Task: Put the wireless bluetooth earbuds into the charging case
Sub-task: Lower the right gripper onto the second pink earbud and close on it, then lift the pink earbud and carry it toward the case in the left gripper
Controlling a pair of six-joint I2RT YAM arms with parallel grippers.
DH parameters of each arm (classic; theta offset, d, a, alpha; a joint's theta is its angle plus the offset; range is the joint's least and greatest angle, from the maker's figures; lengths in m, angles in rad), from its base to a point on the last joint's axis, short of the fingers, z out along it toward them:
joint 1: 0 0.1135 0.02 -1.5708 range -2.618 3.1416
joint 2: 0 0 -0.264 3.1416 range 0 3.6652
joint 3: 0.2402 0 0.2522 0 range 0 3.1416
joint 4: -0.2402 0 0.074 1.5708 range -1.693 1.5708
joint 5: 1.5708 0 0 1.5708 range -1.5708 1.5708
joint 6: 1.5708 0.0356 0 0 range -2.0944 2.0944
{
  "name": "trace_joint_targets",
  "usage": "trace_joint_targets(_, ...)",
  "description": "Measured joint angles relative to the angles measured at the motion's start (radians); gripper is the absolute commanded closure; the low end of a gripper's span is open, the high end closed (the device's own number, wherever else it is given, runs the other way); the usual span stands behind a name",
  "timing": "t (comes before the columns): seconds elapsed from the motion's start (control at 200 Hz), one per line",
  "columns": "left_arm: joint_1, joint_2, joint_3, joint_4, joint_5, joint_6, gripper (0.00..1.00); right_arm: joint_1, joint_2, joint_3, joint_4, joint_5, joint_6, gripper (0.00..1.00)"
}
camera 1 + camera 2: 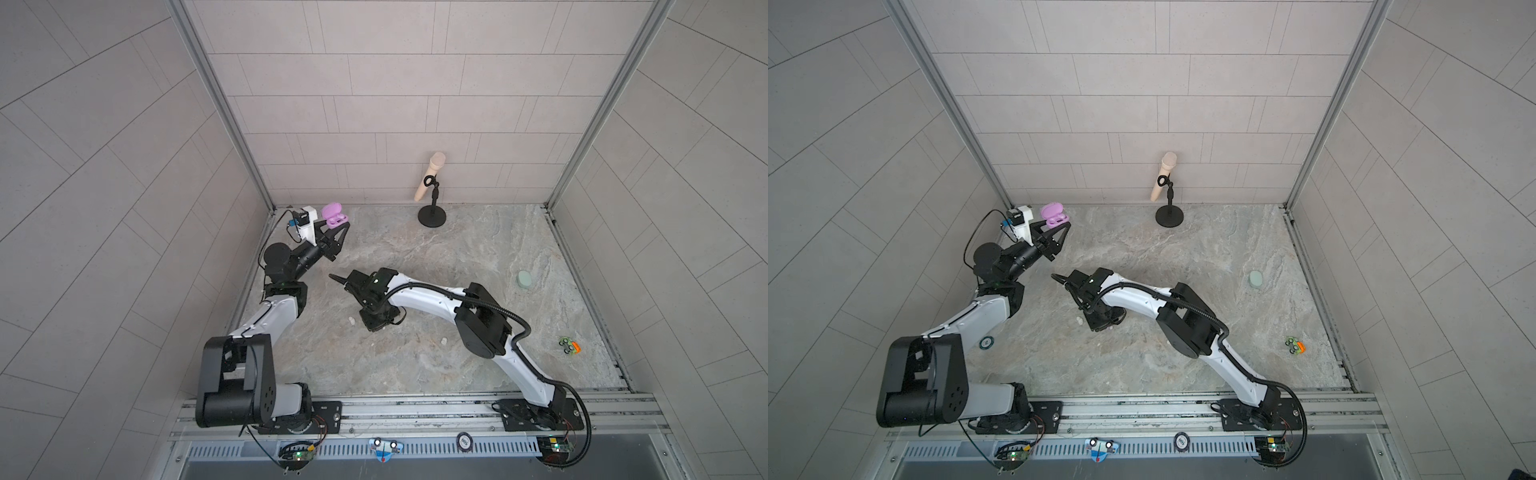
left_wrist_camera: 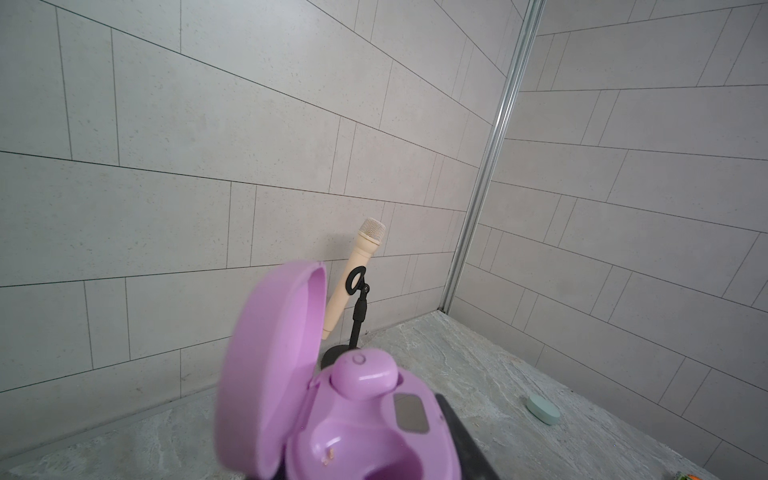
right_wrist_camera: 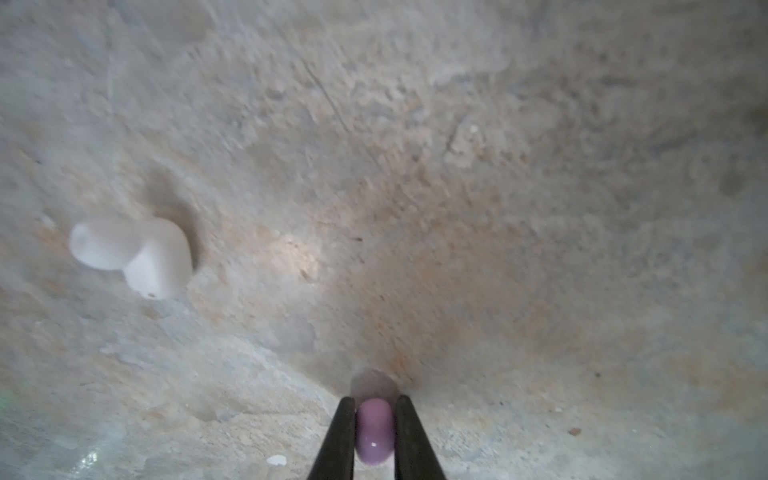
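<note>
Raised near the back left corner of the cell, the left gripper (image 1: 335, 226) is clamped on an open lilac plastic charging case (image 1: 333, 215), its lid tipped back. Only the left wrist view looks into that case: one lilac bean-shaped earbud (image 2: 363, 374) sits in a socket, and the socket beside it lies bare, showing small gold contacts.

Only the right wrist view shows the right gripper (image 3: 374, 401). Its two dark fingers (image 3: 338, 436) are closed on a second lilac earbud (image 3: 374, 430), close to the grey marbled stone-look tabletop (image 3: 498, 208). Whether the bud touches the surface cannot be told. A white bean-shaped earbud (image 3: 133, 257) lies near it. In both top views the right arm's own wrist hides that grip.

The count stands at two lilac earbuds, one seated and one pinched, and one lilac case. Two white earbuds show in a top view, the first just beside the right wrist and a second white earbud (image 1: 444, 341) by that arm's elbow.

Around them are a beige plastic microphone (image 1: 430, 176) on a black round-based stand (image 1: 432, 216) at the back wall, a mint-green oval plastic pod (image 1: 524, 279) lying well to the right, and a small green-and-orange toy car (image 1: 568, 345) near the right edge. All sit well apart from both grippers. In the left wrist view the case's body partly covers the foot of the stand.
</note>
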Motion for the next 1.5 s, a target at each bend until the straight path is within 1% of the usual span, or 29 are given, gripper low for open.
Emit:
trace_joint_targets(0.35, -0.057, 0.000, 0.000, -0.017, 0.001, 0.013, 0.77, -0.040, -0.159, -0.212, 0.037, 0.003, 0.003, 0.90)
trace_joint_targets(0.756, -0.133, 0.000, 0.000, -0.059, -0.001, 0.034, 0.77, -0.136, -0.380, -0.441, 0.103, 0.002, 0.015, 0.92)
trace_joint_targets(0.896, -0.177, 0.000, -0.002, -0.066, -0.005, 0.042, 0.77, -0.172, -0.471, -0.510, 0.120, -0.013, 0.024, 0.92)
trace_joint_targets(1.181, -0.267, -0.001, -0.035, -0.078, -0.027, 0.076, 0.77, -0.256, -0.677, -0.555, 0.131, -0.057, 0.034, 0.91)
trace_joint_targets(1.502, -0.355, -0.003, -0.037, -0.114, -0.044, 0.108, 0.77, -0.345, -0.866, -0.579, 0.195, -0.158, 0.076, 0.90)
